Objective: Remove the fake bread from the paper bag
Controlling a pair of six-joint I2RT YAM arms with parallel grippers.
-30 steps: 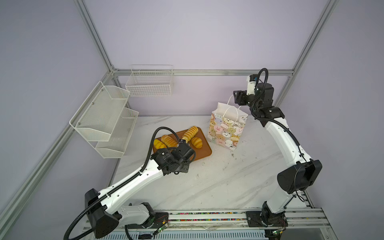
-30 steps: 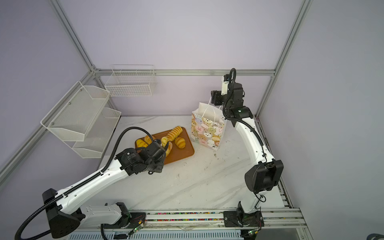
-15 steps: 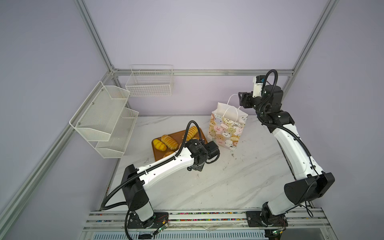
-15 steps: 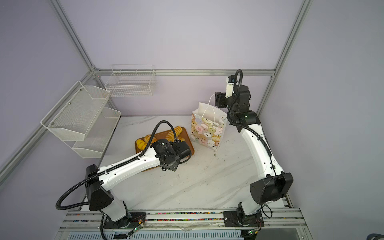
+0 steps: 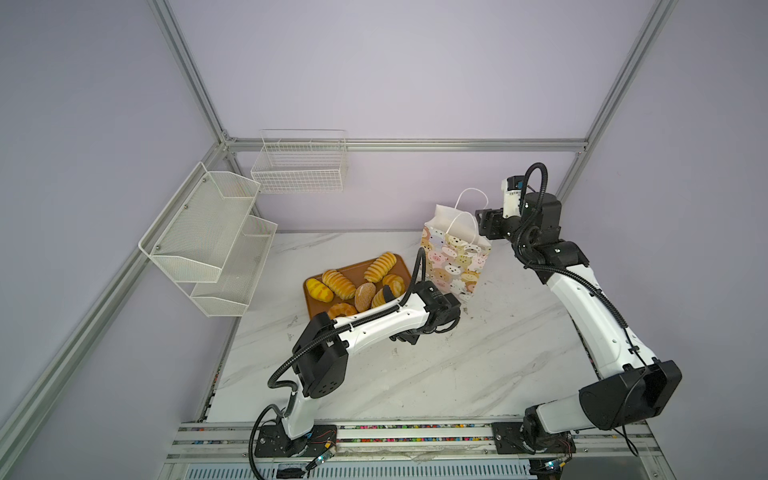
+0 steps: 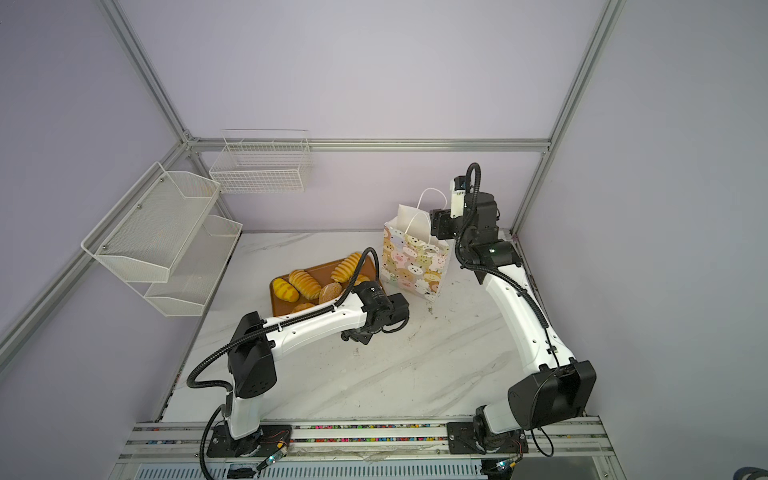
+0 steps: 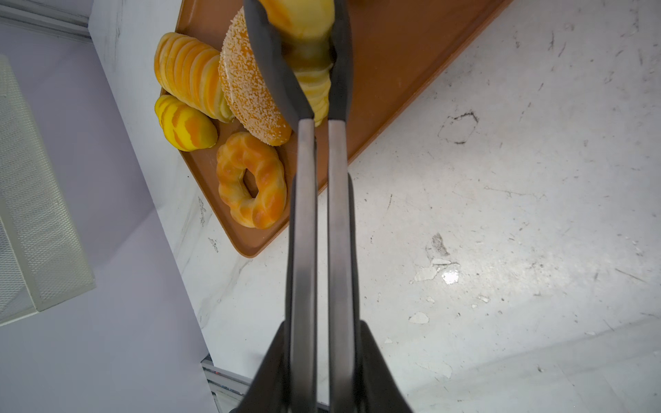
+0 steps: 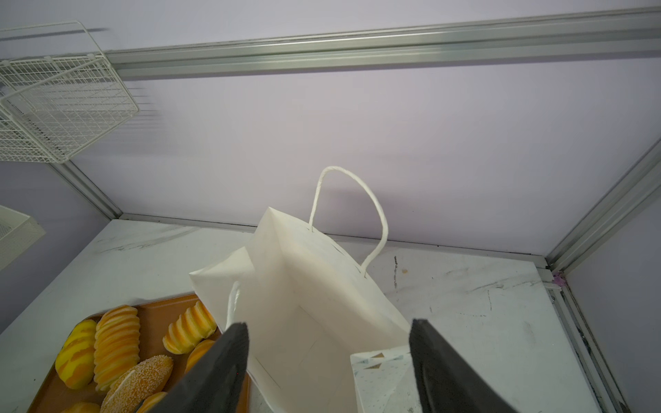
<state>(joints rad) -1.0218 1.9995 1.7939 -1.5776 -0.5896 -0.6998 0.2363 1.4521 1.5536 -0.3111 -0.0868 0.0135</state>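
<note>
One ridged loaf (image 7: 302, 25) is sitting pinched in my left fingers (image 7: 270, 68) over the tray (image 7: 393, 53) for drop-off. Right fingers (image 8: 214, 368) are hovering open, peeking into the paper bag (image 8: 304, 286).

- Both top views look from high up on the side of the front rail (image 5: 415, 440), facing down toward the back wall (image 5: 415, 83), far enough off to take in the 2 arms whole.
- The left wrist view looks along the left gripper (image 7: 298, 35), close over the table (image 7: 500, 214), with the tray (image 7: 393, 53) at the gripper's far end.
- The right wrist view looks out past the right gripper (image 8: 327, 323), close above the open mouth of the paper bag (image 8: 304, 286).
- All 4 views share the tray and the fake bread (image 7: 246, 178).
</note>
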